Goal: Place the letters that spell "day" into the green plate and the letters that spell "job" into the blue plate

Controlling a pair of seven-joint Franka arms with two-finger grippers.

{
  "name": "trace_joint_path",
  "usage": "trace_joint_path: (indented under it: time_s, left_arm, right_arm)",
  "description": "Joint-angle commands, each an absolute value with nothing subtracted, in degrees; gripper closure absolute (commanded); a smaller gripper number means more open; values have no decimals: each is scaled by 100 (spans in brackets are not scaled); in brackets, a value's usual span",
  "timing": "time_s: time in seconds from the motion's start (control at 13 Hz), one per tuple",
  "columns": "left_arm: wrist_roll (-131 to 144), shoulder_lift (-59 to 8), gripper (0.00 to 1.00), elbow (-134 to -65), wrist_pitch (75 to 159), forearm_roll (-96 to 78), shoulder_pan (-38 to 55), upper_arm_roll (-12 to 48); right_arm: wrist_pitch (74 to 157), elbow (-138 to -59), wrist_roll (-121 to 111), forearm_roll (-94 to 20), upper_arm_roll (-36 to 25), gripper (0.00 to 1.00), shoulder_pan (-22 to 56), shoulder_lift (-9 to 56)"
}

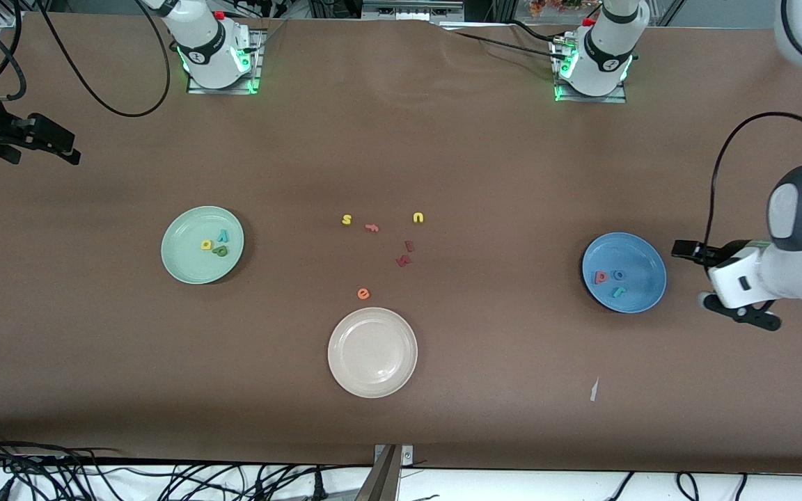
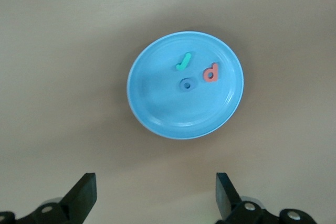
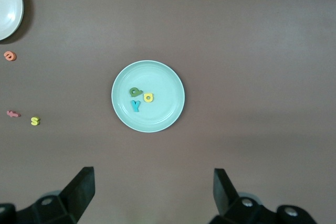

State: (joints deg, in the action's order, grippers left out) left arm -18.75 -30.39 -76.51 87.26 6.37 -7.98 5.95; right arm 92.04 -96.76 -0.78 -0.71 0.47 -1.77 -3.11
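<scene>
Plates come first in our count: we see the green plate (image 1: pixel 202 245) toward the right arm's end of the table, the blue plate (image 1: pixel 624 272) toward the left arm's end, and a cream-white plate (image 1: pixel 372 352) between them, nearer the front camera than either. Both arms are next in size. We find the left gripper (image 2: pixel 156 195) up in the air just beside the blue plate at its end of the table, its fingers spread wide and holding nothing. We find the right gripper (image 3: pixel 154 192) raised over the table's edge at the right arm's end, well apart from the green plate, its fingers likewise spread and bare. Then the small letters. In the green plate we count the yellow "a" (image 1: pixel 207 244), the dark green "d" (image 1: pixel 220 250) and the light-blue "y" (image 1: pixel 223 236), close together. In the blue plate lie the salmon-red "b" (image 1: pixel 601 277), the blue ring "o" (image 1: pixel 619 275) and the teal "j" (image 1: pixel 619 291). On the bare table between the plates we note a yellow "s" (image 1: pixel 347 220), a yellow "u" (image 1: pixel 418 218), an orange "e" (image 1: pixel 363 293), a pink piece (image 1: pixel 372 227) and two dark red pieces (image 1: pixel 404 260).
</scene>
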Motion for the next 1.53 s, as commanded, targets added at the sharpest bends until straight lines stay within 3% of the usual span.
trace_joint_path:
  time_s: [0.0,0.31,0.54,0.77,1.07,1.46]
  left_arm:
    - [-1854,-2428,0,-7952,8622,756,-984,589]
    - [-1539,-1373,0,-9006,9402,712,-888,343]
    - [-1354,-767,0,-9333,9554,572,-678,325]
    - [-1284,-230,0,-9387,9545,108,-554,325]
    - [165,-53,0,-9378,9422,-97,-369,369]
    - [-289,211,0,-9404,9273,-432,-440,299]
  right_arm:
    - [9246,-9650,-97,-149,123,0,-229,-299]
    - [9237,-9659,-97,-149,123,0,-229,-290]
    - [9237,-9650,-53,-149,246,0,-211,-299]
    - [9246,-9650,-70,-149,237,0,-220,-290]
    - [9237,-9650,-53,-132,237,0,-211,-281]
    - [9220,-9642,-105,-114,237,0,-211,-264]
